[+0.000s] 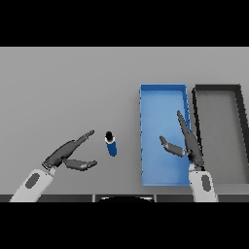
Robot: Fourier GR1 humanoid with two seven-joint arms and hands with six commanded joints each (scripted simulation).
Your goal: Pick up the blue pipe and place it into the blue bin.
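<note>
Take the blue bin [163,92] as your landmark. It is a long, shallow rectangular tray with thin raised walls and a smooth, flat floor, its near edge close to the near edge of the grey table [68,82] and its length running away from you.

Nearest you, your left hand [68,154] sits well to the left of the bin, its white and grey forearm coming up from the lower left. Its dark fingers reach straight out toward the bin with the thumb splayed below them; the hand is spread apart and holds nothing.

Your right hand [189,146] hangs over the bin's right wall, near its close end. The fingers point straight up the bin's length, the thumb juts left over the blue floor, and nothing is gripped.

The blue pipe [111,144] stands on the table between your left hand and the bin's left wall, apart from both. It is a short, smooth cylinder, blue in the body with a pale band and a dark cap at its top. Bare table lies all round it.

Just beside the bin's right wall lies a dark bin [196,104] of similar shape, with black walls and a grey floor.

Beyond both bins' far edges the table runs on flat and matte.
</note>
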